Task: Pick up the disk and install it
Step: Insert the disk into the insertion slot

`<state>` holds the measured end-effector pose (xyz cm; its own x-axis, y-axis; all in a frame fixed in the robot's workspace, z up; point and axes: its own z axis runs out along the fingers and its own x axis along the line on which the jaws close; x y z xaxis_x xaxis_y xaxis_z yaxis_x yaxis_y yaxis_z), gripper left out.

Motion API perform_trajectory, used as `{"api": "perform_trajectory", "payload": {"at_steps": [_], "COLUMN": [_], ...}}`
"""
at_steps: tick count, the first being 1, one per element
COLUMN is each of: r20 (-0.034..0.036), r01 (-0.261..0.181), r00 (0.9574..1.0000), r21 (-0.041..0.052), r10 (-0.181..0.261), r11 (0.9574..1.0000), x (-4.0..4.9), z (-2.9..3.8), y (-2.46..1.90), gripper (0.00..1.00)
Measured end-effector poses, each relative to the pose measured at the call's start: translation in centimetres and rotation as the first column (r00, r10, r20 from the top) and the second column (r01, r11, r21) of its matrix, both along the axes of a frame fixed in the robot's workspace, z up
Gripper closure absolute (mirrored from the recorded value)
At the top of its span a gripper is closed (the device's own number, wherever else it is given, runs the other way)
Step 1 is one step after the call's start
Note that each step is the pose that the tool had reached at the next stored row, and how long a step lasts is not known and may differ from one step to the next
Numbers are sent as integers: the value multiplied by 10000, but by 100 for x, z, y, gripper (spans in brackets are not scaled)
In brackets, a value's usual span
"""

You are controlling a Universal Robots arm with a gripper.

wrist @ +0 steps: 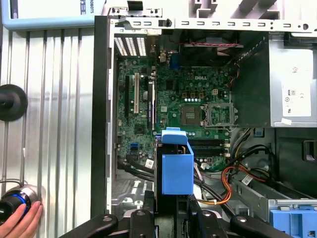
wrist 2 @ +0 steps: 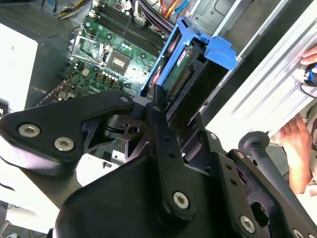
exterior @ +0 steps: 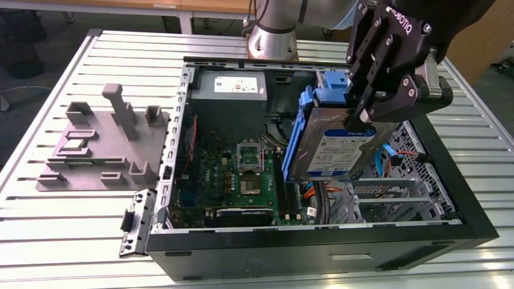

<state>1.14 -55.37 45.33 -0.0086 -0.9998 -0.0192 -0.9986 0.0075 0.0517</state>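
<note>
The pick-up half looks done. The hand is clamped on the upper edge of the disk, which hangs above the inside of the open computer case on the desk.

In the exterior view the disk stands nearly on edge with its label facing outward and the blue bracket along its side. It sits at about 3 o'clock from the motherboard and 4 o'clock from the power supply. The metal drive cage lies just below it, toward 5 o'clock.

In both wrist views the bracket's end is poised over the board, apparently touching nothing. By my judgement the installing is what remains, since the disk is not seated in any bay.
</note>
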Motion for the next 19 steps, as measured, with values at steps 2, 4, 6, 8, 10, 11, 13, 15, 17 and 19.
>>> {"api": "perform_trajectory", "payload": {"at_steps": [2, 4, 6, 8, 10, 11, 13, 15, 17, 19], "r20": [0, 0, -1, -3, -6, -8, -9, -13, -17, -21], "r01": [-1, -1, -1, 0, -1, -1, 10, 25, 35, 42], "r00": [10000, 10000, 10000, 10000, 10000, 10000, 10000, 10000, 10000, 10000], "r21": [2, 2, 0, 2, 2, 2, 0, 2, 1, 1], "r10": [1, 1, 1, 0, 1, 1, -10, -25, -35, -42], "r11": [10000, 10000, 10000, 10000, 10000, 10000, 10000, 10000, 10000, 10000], "x": [1, 1, 1, 1, 2, 5, 20, 51, 94, 139], "z": [0, 0, 7, 31, 55, 56, 57, 56, 56, 55], "y": [-6, -6, -7, -7, -7, -7, -8, -10, -11, -12], "gripper": [65, 65, 65, 65, 65, 65, 65, 65, 65, 65]}}
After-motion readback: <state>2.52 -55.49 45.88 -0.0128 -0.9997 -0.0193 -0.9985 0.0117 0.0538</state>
